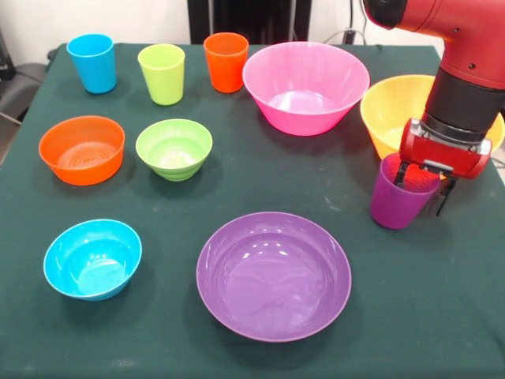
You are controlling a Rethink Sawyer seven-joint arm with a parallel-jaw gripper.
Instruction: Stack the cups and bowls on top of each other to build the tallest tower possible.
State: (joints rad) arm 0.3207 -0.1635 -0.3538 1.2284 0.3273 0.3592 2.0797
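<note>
Blue (91, 62), lime green (162, 73) and orange (226, 61) cups stand in a row at the far left. The purple cup (401, 197) stands upright at the right. My gripper (422, 188) is open over it, one finger inside the cup and the other outside its right wall. The bowls sit apart: orange (81, 149), green (173, 148), blue (92, 258), wide purple (273, 275), large pink (305, 87) and yellow (390, 110), which the arm partly hides. Each piece stands alone on the cloth, and no tower is in view.
A dark green cloth (394, 316) covers the table. The red and black arm (465, 71) comes down over the yellow bowl at the right edge. A black pedestal (241, 20) and cables stand behind the table.
</note>
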